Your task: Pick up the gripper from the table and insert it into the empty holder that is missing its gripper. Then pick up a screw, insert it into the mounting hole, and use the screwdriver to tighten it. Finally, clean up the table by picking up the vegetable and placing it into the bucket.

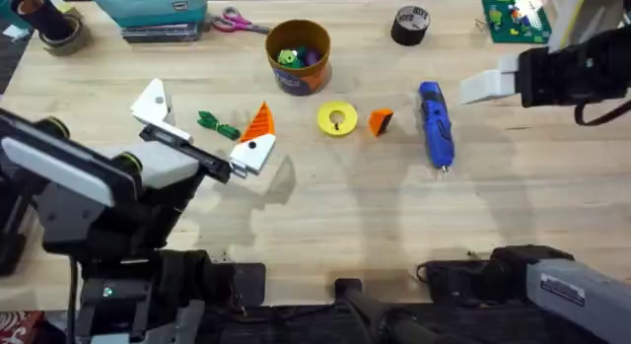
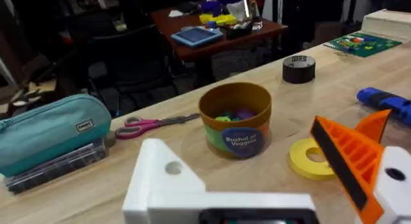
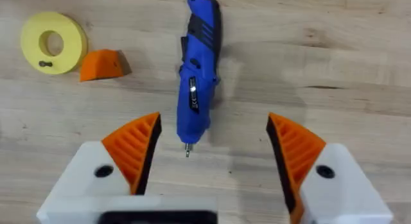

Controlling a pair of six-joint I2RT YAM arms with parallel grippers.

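Observation:
The orange gripper wedge (image 1: 381,120) (image 3: 103,65) lies on the table beside a yellow disc (image 1: 336,118) (image 3: 52,34) that carries a small dark screw (image 3: 43,63). The blue screwdriver (image 1: 435,123) (image 3: 198,73) lies to its right, its tip toward the front edge. My left gripper (image 1: 205,105) is open; one finger is the bare white holder (image 1: 154,103) (image 2: 160,179), the other carries an orange pad (image 1: 259,122) (image 2: 347,161). Seen from overhead, the dark-green vegetable (image 1: 219,124) lies between them. My right gripper (image 3: 213,121) (image 1: 488,86) is open with nothing in it, and the screwdriver's tip points at the gap between its fingers.
The orange bucket (image 1: 298,55) (image 2: 236,118) with toys inside stands at the back middle. Pink scissors (image 1: 237,24) (image 2: 154,124), a teal pouch (image 1: 158,9) (image 2: 51,131), black tape (image 1: 410,25) (image 2: 298,68) and a green board (image 1: 513,19) line the far edge.

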